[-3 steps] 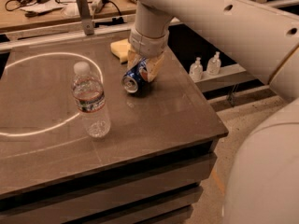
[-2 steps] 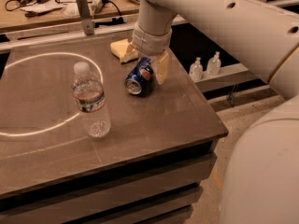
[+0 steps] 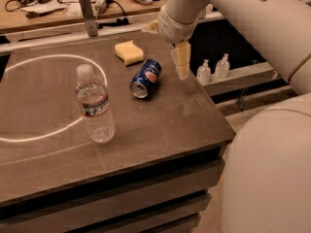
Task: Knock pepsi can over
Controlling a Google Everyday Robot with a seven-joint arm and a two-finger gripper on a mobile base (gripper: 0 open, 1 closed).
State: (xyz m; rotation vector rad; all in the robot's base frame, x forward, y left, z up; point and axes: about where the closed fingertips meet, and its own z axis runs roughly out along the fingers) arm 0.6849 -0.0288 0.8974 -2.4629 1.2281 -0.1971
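Tabletop scene with one robot arm reaching in from the right. The gripper [image 3: 181,68] hangs pointing down over the right side of the table [image 3: 160,130]; it is open. The pepsi can [image 3: 146,78] lies on its side just left of the gripper, apart from it, its long axis slanting from the gripper's side down and away to the left. A yellow sponge [image 3: 129,52] sits left of the gripper, beyond the can. A water bottle [image 3: 95,106] stands upright well to the left. The knock-over looks done; a clean retreat remains
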